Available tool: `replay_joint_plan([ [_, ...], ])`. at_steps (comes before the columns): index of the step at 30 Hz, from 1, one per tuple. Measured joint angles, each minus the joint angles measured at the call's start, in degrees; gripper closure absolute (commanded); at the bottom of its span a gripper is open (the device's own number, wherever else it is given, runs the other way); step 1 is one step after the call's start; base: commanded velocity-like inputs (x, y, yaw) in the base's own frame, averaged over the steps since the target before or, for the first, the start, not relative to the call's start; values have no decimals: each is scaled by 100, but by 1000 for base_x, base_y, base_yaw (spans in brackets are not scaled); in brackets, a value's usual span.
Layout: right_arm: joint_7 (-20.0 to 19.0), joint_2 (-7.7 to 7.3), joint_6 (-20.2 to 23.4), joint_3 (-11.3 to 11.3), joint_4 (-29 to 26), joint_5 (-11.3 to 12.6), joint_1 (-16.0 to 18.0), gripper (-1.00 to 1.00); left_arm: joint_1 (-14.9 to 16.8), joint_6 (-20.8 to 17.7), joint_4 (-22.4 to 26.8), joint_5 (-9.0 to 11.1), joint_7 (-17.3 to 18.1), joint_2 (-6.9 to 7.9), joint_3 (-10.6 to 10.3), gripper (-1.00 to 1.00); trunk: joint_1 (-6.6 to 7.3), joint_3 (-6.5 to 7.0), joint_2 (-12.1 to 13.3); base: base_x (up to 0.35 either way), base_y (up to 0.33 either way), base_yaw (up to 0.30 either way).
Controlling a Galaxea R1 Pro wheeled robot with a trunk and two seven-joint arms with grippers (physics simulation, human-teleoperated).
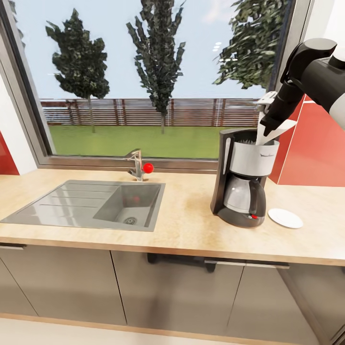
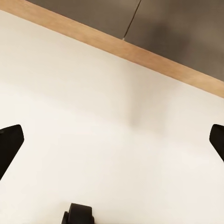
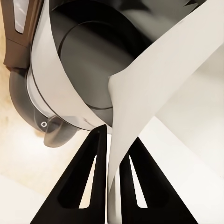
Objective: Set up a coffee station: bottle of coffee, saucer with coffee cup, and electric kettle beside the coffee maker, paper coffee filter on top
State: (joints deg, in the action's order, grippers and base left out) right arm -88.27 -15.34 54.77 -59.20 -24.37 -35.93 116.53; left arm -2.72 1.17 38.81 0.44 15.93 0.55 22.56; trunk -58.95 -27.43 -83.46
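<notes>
The countertop (image 1: 187,225) runs the full width of the head view under a wide window, with a steel sink (image 1: 86,203) and a tap (image 1: 136,165) set into it well apart from the coffee maker (image 1: 242,177), which stands on the worktop toward the robot's right. Just beside its base lies the saucer (image 1: 285,218), bare, with no cup on it. The right gripper (image 1: 269,125) hangs over the open top of the machine with its fingers (image 3: 91,182) pinched on the filter (image 3: 154,93), whose lower end dips into the housing while the rest stands tilted above the rim. The left gripper (image 2: 112,140) is spread wide over pale floor near the cabinet plinth, holding nothing. Judged from this, two steps look settled: the machine is on the counter and the saucer is next to it. The filter step is in hand and close to done, needing only a release once the paper sits properly. The bottle, the cup and the kettle appear nowhere on the counter, so those three steps seem left. A small dark line of print crosses the white housing, probably a brand name, but it is too blurred to read.
</notes>
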Motion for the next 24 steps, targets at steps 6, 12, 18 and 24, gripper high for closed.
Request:
replay_joint_plan([
  [6, 0, 0, 1, 0, 0, 0, 0, 100, -1, 0, 0, -1, 0, 0, 0, -100, 0, 0, 0, 0, 0, 0],
  [12, 0, 0, 1, 0, 0, 0, 0, 100, -1, 0, 0, 2, 0, 0, 1, -100, 0, 0, 0, 0, 0, 0],
  [18, 0, 0, 1, 0, 0, 0, 0, 100, 1, 1, 0, 0, 0, 0, 4, -100, 0, 0, 0, 0, 0, 0],
  [24, -3, 3, 16, 4, 0, 30, -2, -100, -1, 1, 0, 4, 0, 0, 5, -100, 0, 0, 0, 0, 0, 0],
])
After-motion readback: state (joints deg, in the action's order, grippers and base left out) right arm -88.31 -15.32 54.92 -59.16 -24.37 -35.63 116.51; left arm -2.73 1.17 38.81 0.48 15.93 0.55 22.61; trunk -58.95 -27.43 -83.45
